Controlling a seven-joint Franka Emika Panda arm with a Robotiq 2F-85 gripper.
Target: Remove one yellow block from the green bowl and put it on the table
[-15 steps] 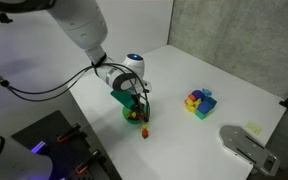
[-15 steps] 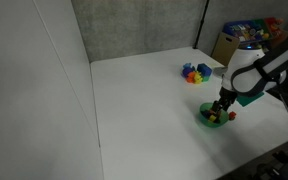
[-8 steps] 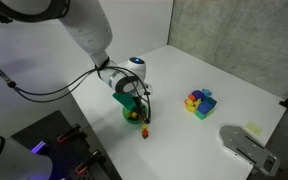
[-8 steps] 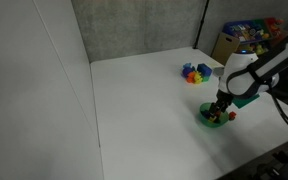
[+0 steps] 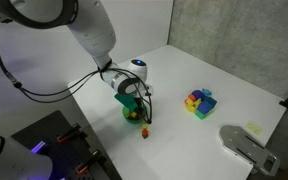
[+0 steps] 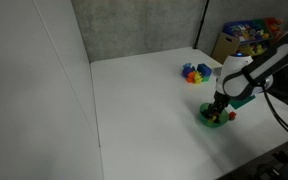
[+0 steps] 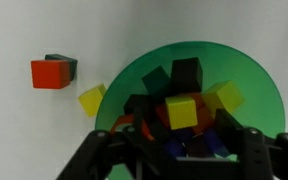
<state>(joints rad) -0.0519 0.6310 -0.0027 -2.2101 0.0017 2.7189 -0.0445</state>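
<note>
The green bowl (image 7: 244, 75) holds several small blocks, also seen in both exterior views (image 5: 127, 116) (image 6: 210, 118). One yellow block (image 7: 182, 112) lies in the bowl between my gripper's (image 7: 184, 135) two dark fingers. The fingers stand apart from its sides, so the gripper is open. A second yellow block (image 7: 224, 97) lies further right in the bowl. A third (image 7: 92, 100) sits at the bowl's left rim. In both exterior views the gripper (image 5: 135, 106) (image 6: 220, 108) is low over the bowl on the white table (image 5: 224, 70) (image 6: 144, 100).
A red block (image 7: 50, 74) (image 5: 144, 130) lies on the table just outside the bowl. A multicoloured block cluster (image 5: 198, 102) (image 6: 194, 73) sits farther away. A grey device (image 5: 246, 146) is at the table edge. A box of toys (image 6: 246, 35) stands beyond it.
The arm's upper links have shifted slightly. The gripper stays low over the bowl in almost the same place.
</note>
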